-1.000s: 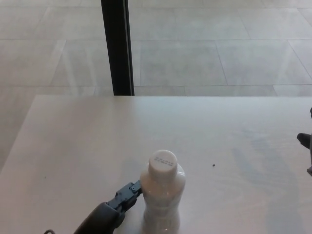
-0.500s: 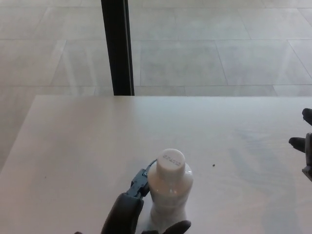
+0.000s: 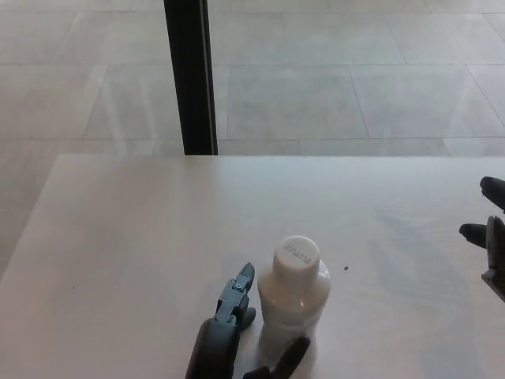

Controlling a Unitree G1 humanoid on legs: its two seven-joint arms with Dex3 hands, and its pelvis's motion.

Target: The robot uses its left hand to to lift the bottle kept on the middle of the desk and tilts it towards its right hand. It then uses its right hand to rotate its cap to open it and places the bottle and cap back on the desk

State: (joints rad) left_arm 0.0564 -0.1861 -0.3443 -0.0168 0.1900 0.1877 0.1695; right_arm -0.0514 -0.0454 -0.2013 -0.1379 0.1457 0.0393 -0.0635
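One white bottle stands near the front middle of the pale tabletop, its single white cap on top and apparently not yet unscrewed. The left hand comes in from the lower edge and wraps the bottle's lower body: one finger rises along its left side and another dark fingertip curls round the front at the base, so the hand looks closed on the bottle, a low grip that leaves the neck and cap free for the other hand. Whether the bottle's base rests on the tabletop or is just clear of it cannot be told, since the bottom edge of the view cuts it off. The bottle leans slightly toward the right, which suits the tilt the task asks for. The right hand waits at the far right edge, well apart from the bottle, fingers spread and holding nothing, seemingly ready to reach for the cap. A single tiny dark speck lies on the tabletop just right of the cap.
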